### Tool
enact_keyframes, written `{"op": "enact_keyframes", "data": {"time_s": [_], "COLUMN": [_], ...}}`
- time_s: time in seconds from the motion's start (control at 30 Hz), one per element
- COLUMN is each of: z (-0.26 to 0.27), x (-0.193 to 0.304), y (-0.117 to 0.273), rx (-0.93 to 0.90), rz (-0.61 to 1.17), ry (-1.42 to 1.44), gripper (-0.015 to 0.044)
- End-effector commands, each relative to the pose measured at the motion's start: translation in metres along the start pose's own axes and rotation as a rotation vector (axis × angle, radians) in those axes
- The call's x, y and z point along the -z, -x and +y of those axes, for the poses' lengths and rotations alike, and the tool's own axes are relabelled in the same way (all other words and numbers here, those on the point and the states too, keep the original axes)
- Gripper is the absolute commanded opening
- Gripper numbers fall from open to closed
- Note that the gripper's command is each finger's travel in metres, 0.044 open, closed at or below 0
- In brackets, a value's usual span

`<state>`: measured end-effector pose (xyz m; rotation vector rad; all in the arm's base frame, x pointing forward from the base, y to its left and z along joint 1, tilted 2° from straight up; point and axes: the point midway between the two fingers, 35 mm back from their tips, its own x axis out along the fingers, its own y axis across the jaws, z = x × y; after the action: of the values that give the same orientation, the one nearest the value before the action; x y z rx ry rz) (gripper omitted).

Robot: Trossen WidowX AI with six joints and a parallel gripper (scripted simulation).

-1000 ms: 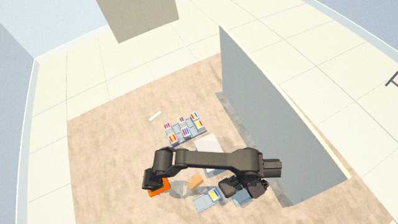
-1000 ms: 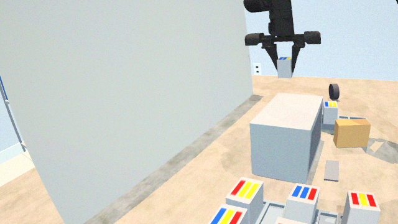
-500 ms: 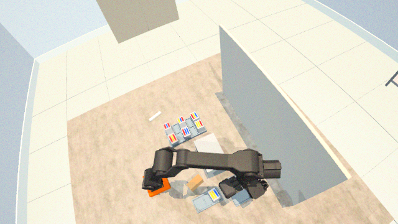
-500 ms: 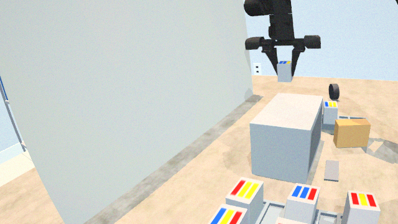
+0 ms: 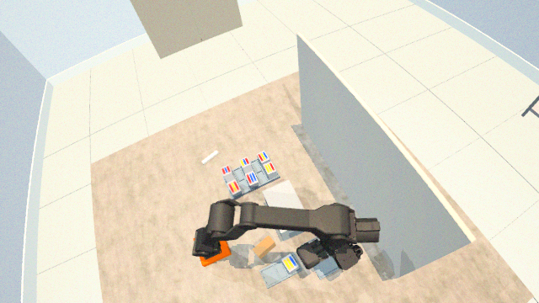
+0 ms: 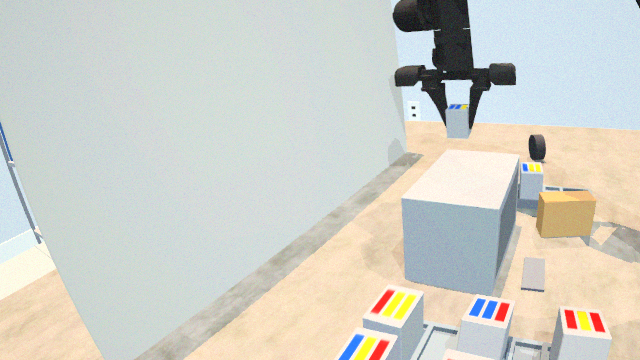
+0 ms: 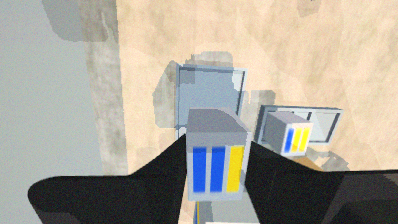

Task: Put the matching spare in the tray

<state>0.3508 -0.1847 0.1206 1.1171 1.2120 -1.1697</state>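
Observation:
My gripper [image 6: 458, 120] [image 7: 210, 138] is shut on a grey block [image 6: 457, 128] [image 7: 218, 122] with blue, blue and yellow stripes on its top. The block is held upright in the air, beyond the large grey box in the exterior view. The blue-grey tray [image 5: 325, 271] [image 7: 207, 92] lies below, partly hidden by the gripper and block. A spare [image 5: 290, 263] [image 6: 531, 182] [image 7: 298, 139] striped blue, yellow, yellow stands in a small holder [image 5: 271, 278] [image 7: 326, 125] beside the tray. Several striped spares stand in a rack [image 5: 238, 173] [image 6: 437, 345]. No printed back code is readable.
A tall grey partition [image 5: 358, 147] [image 6: 225, 150] stands beside the tray. The large grey box [image 5: 283, 194] [image 6: 450, 235] stands between rack and tray. A tan block [image 5: 264, 247] [image 6: 565, 216], an orange object [image 5: 223, 252] and a black disc [image 6: 537, 147] are also there.

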Motion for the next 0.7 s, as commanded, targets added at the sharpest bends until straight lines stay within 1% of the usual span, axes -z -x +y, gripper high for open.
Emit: {"op": "enact_keyframes", "data": {"time_s": [0.0,0.67], "z": [0.0,0.0], "x": [0.0,0.0], "y": [-0.003,-0.017], "rx": [-0.001,0.0], "rz": [0.003,0.003], "ry": [0.003,0.003], "gripper": [0.0,0.0]}}
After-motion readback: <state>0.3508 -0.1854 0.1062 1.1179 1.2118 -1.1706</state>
